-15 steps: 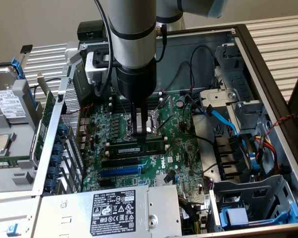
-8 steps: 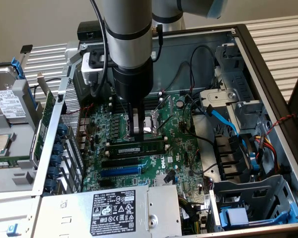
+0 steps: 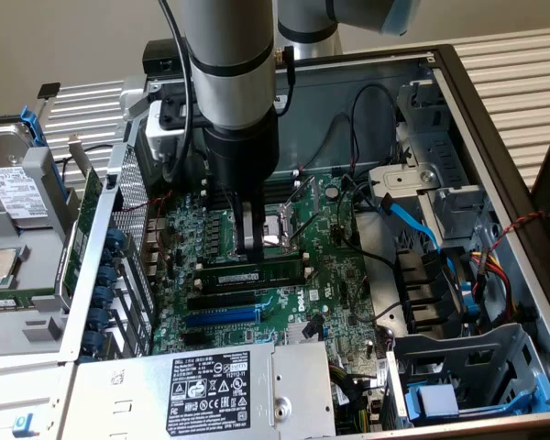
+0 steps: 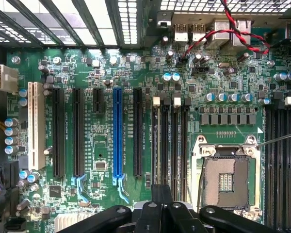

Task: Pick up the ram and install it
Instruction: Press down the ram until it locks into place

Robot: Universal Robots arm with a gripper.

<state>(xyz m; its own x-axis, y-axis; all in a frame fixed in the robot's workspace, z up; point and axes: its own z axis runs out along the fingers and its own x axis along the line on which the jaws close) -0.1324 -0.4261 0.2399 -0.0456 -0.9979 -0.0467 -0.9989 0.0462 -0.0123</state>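
The black two-fingered gripper (image 3: 253, 246) is seen with its fingers pressed fully together. The long, thin dark-green ram stick (image 3: 249, 276) is found just at their 6 o'clock, its long axis laid 9-to-3 across the green motherboard (image 3: 289, 316). A hold on it cannot be confirmed.

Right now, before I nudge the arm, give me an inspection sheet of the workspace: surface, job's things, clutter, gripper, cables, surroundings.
Surface: green motherboard inside the open computer case.
Job's things: memory stick on edge along the black memory slots; cannot tell whether it is seated.
Clutter: hard drive outside the case, on the exterior view's left.
Gripper: gripper shut at the stick's middle, seemingly pinching its top edge.
Cables: blue flat cable on the exterior view's right of the board; red-and-black twisted wires near the rear ports.
Surroundings: power supply at the case's near edge.
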